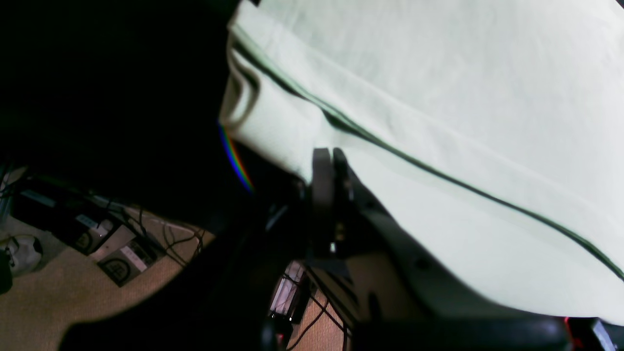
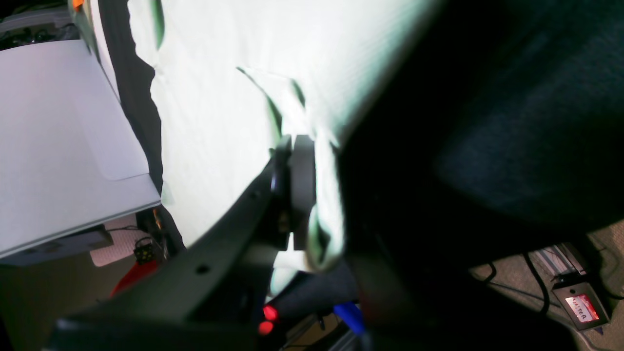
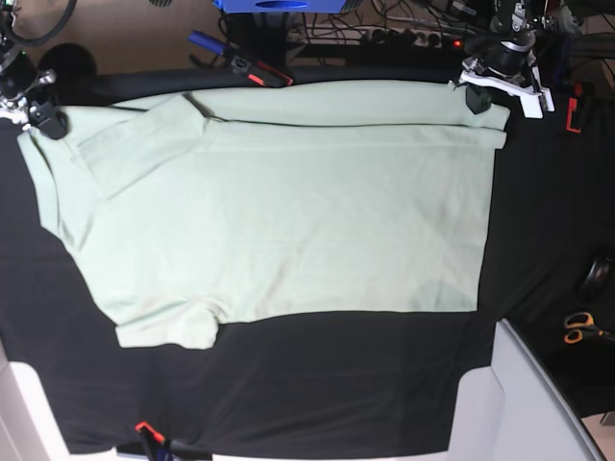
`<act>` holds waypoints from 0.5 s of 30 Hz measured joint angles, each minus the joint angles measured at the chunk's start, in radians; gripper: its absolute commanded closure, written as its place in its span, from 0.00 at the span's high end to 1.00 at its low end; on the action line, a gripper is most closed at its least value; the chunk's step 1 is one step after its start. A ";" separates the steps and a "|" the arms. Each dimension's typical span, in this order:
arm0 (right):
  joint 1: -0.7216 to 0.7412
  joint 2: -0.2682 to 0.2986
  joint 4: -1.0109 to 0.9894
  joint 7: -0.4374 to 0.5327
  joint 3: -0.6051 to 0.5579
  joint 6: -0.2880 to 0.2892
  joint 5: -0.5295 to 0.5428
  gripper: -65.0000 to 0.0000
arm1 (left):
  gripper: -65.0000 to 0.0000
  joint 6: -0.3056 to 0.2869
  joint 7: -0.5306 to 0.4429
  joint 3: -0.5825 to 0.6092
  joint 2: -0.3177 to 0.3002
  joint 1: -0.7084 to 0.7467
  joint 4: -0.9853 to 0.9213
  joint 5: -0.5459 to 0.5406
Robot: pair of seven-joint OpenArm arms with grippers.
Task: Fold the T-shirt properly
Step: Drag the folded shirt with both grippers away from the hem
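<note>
From my remote station I see the T-shirt (image 3: 288,221), pale mint-green cotton with a soft matte weave, spread across the black cloth table covering (image 3: 317,384), its long axis running side to side in the base view. The shoulders and short sleeves point toward that view's left and the straight hem toward its right; one sleeve (image 3: 168,327) juts out at the near edge. Along the far edge a long strip of fabric is folded over onto the body, leaving a straight crease and a thin dark shadow line. My left gripper (image 3: 480,96) sits at the far hem corner, its jaws pressed together on the doubled edge of the T-shirt (image 1: 438,122); the left wrist view shows the two dark fingers (image 1: 321,175) meeting with pale cloth pinched between them. My right gripper (image 3: 43,115) is at the far shoulder corner, likewise clamped tight on the fabric (image 2: 219,122), which bunches into small puckers around the dark pad (image 2: 302,180). Both wrist views are overexposed on the cloth and nearly black on the covering, so weave detail is lost. A grey-white panel (image 3: 528,403) cuts across the near right corner, and scissors with orange handles (image 3: 579,328) lie at the right edge, partly cut off.
</note>
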 measured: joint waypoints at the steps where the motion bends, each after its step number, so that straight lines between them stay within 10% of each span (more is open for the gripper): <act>1: 0.000 0.000 0.000 0.000 0.000 0.000 0.000 0.00 | 0.00 0.000 0.000 0.001 0.000 0.000 0.000 0.000; 10: 0.003 -0.027 -0.003 0.012 0.001 0.000 0.000 0.01 | 0.04 0.001 0.007 0.007 0.000 -0.001 0.000 0.000; 15: 0.003 -0.059 -0.003 0.014 0.005 -0.003 0.000 0.39 | 0.35 0.011 0.007 0.000 -0.002 0.001 0.000 0.002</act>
